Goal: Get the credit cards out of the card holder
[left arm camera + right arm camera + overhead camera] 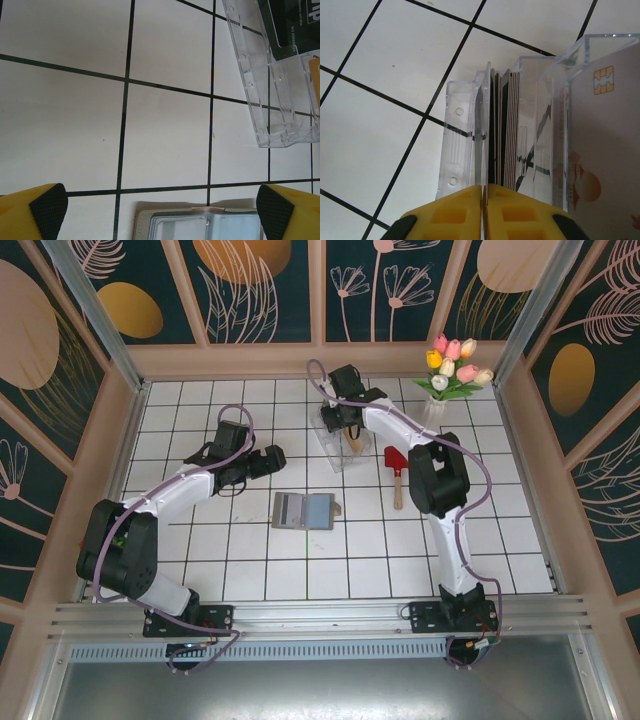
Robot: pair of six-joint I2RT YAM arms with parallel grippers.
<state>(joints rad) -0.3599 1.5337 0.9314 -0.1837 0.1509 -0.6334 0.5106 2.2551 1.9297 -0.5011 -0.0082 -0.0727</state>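
Observation:
The grey-brown card holder [303,510] lies open and flat on the tiles mid-table, its greyer clear-pocket panels [200,226] facing up. My left gripper [273,460] hovers just behind and left of it, open wide [162,210], with nothing between its fingers. My right gripper [347,428] is at the clear plastic box [335,443], shut [484,192] on a thin credit card [484,125] seen edge-on, which reaches down into the box. Several other cards [506,130] stand on edge in the box, and a chip card [605,150] leans at its right.
A red toy shovel [394,462] with a wooden handle lies right of the box. A vase of tulips [450,375] stands at the back right. Wooden walls ring the white tiled floor [200,550].

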